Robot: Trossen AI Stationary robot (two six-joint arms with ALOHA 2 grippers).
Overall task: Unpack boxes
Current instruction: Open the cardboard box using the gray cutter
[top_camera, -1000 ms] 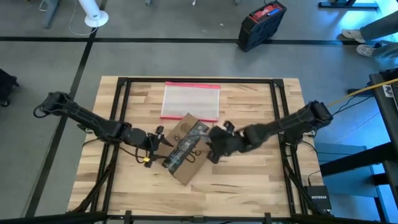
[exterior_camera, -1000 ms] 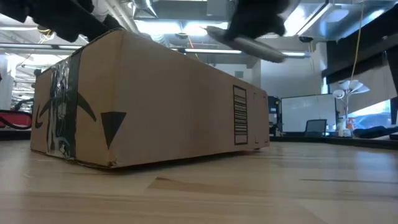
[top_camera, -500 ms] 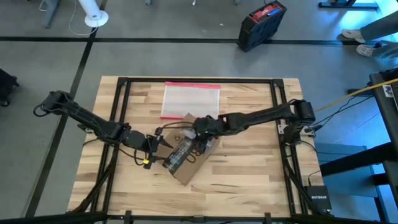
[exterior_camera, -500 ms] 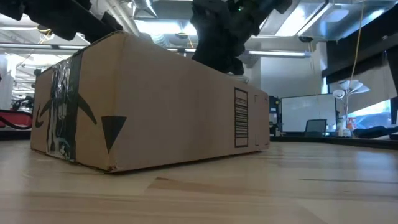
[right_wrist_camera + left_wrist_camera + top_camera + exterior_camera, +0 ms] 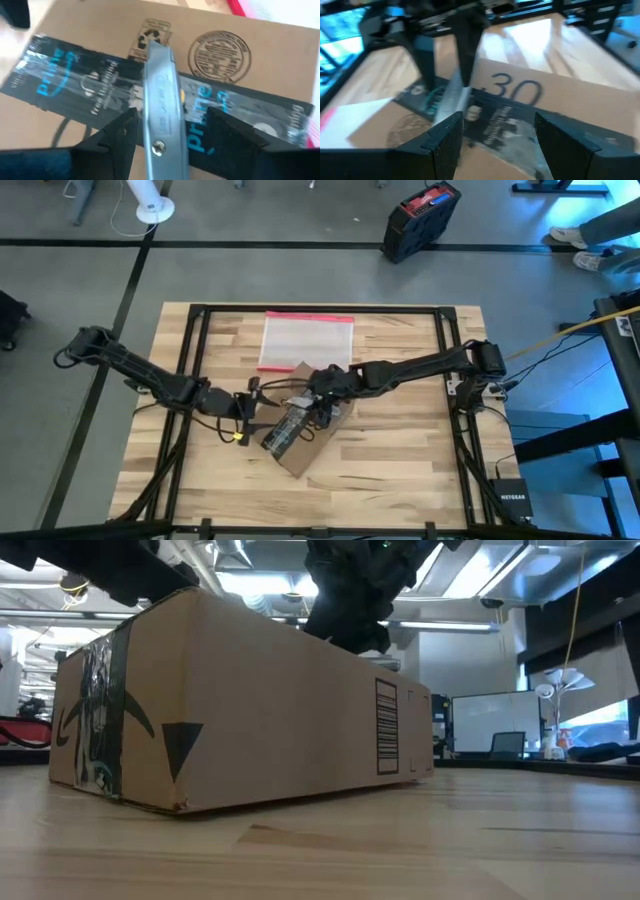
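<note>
Robotics lab or workshop. Butcher-block table [image 5: 400,470] on grey concrete floor [image 5: 250,270]. Monitors [image 5: 487,732], ceiling ducts and strip lights behind.

The right hand [image 5: 318,402] is hiding part of the box [image 5: 300,420] top from above. Motion blur is smearing the tape [image 5: 490,125] print, and the frame edge is cropping the knife [image 5: 162,125] handle.

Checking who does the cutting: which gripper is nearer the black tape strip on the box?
Right. The right gripper hangs over the black tape strip on the box, open around a utility knife. The left gripper waits at the box's left edge.
</note>
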